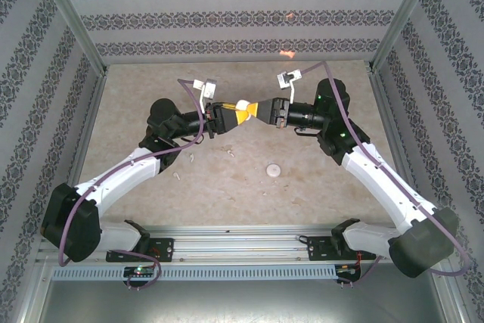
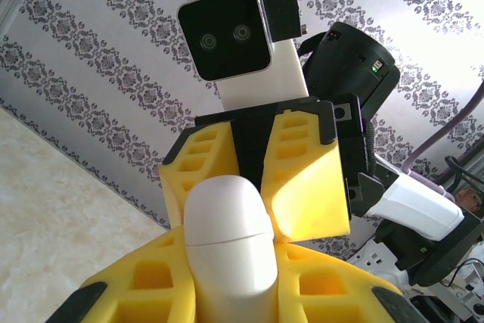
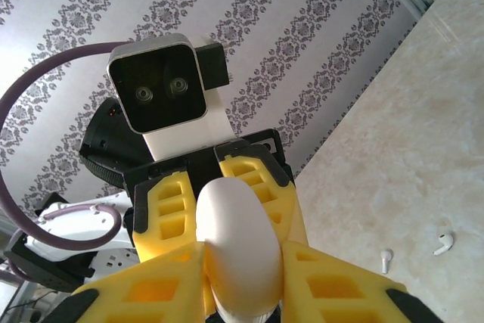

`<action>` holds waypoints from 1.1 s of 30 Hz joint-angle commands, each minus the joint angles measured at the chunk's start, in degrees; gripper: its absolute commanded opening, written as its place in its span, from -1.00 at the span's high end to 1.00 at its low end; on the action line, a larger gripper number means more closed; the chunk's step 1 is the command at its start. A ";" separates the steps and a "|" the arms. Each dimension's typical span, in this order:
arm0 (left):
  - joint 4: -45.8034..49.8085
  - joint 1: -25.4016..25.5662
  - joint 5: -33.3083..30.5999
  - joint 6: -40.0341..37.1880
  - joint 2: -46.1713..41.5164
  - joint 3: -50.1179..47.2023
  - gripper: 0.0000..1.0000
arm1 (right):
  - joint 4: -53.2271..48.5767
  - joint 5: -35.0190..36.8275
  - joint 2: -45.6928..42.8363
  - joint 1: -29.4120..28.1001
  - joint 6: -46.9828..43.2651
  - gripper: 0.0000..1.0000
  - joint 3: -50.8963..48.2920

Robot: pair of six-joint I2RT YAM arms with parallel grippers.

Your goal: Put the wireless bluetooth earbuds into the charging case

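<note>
Top: the left gripper [image 1: 233, 114] and right gripper [image 1: 254, 110] meet tip to tip above the table [image 1: 318, 179], both pinching the case [image 1: 243, 104] (earbuds [image 1: 191, 158] lie below the left one).
Left wrist: the case sits clamped in its own fingers.
Right wrist: its own fingers grip the case's other end.

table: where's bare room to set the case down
Free: the far table strip between the case and the back wall, and the near strip by the rail. Crowded: the middle, with scattered earbuds and a white disc.
</note>
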State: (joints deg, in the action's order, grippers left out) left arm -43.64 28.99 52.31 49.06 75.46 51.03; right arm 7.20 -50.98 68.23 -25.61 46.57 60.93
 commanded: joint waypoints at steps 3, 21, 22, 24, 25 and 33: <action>-1.53 0.89 3.88 0.90 -0.62 1.10 0.87 | 5.45 -3.17 1.09 -1.09 0.66 0.68 1.21; 8.34 -1.13 3.96 -4.35 -5.54 1.55 -0.28 | -1.42 -1.98 -1.14 -1.46 -5.55 0.81 1.55; 9.49 -1.75 4.02 -4.83 -6.19 1.56 -0.29 | -2.65 -1.79 -1.46 -1.46 -6.32 0.82 1.69; 11.98 -2.72 4.13 -6.11 -7.49 1.70 -0.30 | -4.53 -1.58 -1.89 -1.39 -7.94 0.81 1.90; 13.63 -3.09 3.96 -7.02 -8.12 1.73 -0.31 | -5.44 -1.53 -2.11 -1.42 -8.60 0.81 2.09; 18.31 -3.59 5.53 -8.82 -8.36 2.85 -0.20 | -7.33 -2.23 -1.37 -1.79 -10.37 0.81 4.08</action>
State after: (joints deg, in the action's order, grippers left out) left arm -27.29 25.85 55.59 41.78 66.94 52.14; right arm 0.19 -52.77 67.22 -26.52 38.57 62.37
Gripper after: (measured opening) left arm 0.605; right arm 0.152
